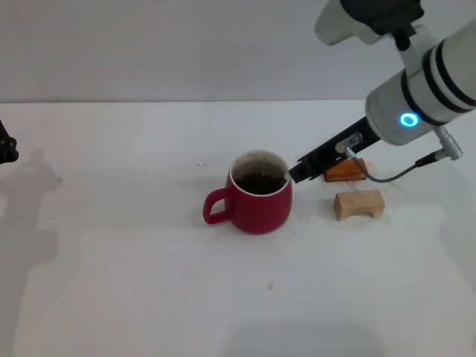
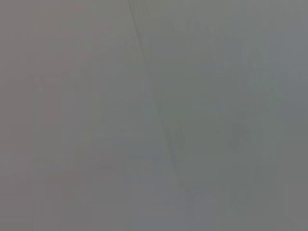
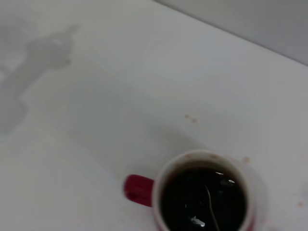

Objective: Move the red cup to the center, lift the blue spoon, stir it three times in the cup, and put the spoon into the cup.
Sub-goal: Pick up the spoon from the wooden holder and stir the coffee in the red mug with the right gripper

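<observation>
The red cup [image 1: 256,199] stands near the middle of the white table, its handle toward my left, with dark liquid inside. It also shows in the right wrist view [image 3: 144,190]. My right gripper [image 1: 297,171] reaches down at a slant to the cup's right rim and is shut on the blue spoon [image 1: 287,175]. Only a pale bit of the spoon shows at the rim. In the right wrist view the spoon's thin grey neck [image 3: 211,204] dips into the liquid. My left gripper [image 1: 6,145] is parked at the table's far left edge.
An orange wooden block [image 1: 346,170] lies just behind my right gripper. A pale wooden arch block [image 1: 358,204] lies to the right of the cup. The left wrist view shows only a blank grey surface.
</observation>
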Controlling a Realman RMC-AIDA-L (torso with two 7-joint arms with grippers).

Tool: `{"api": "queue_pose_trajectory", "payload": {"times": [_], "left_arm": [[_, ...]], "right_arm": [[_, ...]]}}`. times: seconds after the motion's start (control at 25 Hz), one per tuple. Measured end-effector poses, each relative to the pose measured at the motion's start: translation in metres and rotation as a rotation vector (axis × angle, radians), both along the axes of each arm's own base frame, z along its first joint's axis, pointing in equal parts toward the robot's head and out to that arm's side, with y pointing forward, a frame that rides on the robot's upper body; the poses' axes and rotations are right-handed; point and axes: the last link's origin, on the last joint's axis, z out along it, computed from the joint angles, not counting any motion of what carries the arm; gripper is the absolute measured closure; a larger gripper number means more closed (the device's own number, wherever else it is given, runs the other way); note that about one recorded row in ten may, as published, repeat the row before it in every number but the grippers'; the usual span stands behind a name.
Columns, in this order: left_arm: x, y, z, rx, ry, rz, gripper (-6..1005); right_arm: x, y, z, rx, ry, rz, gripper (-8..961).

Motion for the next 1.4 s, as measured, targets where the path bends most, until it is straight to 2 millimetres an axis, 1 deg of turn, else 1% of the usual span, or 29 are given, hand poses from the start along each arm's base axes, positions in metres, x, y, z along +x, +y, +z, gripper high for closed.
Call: {"api": "queue_pose_trajectory", "payload": {"times": [0.04, 0.28, 0.44, 0.6, 0.76, 0.92, 1.04, 1.2, 1.28, 1.36, 1.4], "left_arm": [[0.000, 0.000, 0.000, 0.002, 0.000, 0.002, 995], [-0.001, 0.000, 0.002, 0.006, -0.001, 0.006, 995], [-0.001, 0.001, 0.002, 0.007, -0.003, 0.004, 994], [0.001, 0.002, 0.002, 0.007, -0.003, 0.000, 996], [0.001, 0.004, 0.002, 0.005, -0.003, -0.002, 997], [0.001, 0.004, 0.002, 0.004, -0.003, -0.002, 998], [0.000, 0.004, 0.002, 0.004, -0.003, 0.001, 998], [0.000, 0.003, 0.002, 0.005, -0.003, 0.002, 998], [0.000, 0.003, 0.002, 0.005, -0.002, 0.003, 998], [0.000, 0.003, 0.003, 0.005, -0.002, 0.004, 998], [0.000, 0.003, 0.003, 0.005, -0.002, 0.004, 998]], "right_arm": [[-0.005, -0.002, -0.002, -0.016, 0.016, 0.006, 819], [-0.016, -0.002, -0.006, -0.033, 0.047, 0.022, 819], [-0.022, 0.004, -0.007, -0.003, 0.067, 0.043, 820], [-0.020, 0.008, -0.005, 0.022, 0.057, 0.045, 822], [-0.014, 0.012, -0.001, 0.046, 0.019, 0.044, 822], [-0.011, 0.010, -0.001, 0.034, -0.003, 0.038, 822], [-0.008, 0.005, -0.001, 0.004, -0.021, 0.026, 822], [-0.009, 0.002, -0.001, -0.017, -0.024, 0.022, 822], [-0.012, 0.000, -0.003, -0.032, -0.018, 0.029, 823], [-0.019, -0.003, -0.006, -0.053, 0.008, 0.047, 823], [-0.019, -0.003, -0.006, -0.053, 0.008, 0.047, 823]]}}
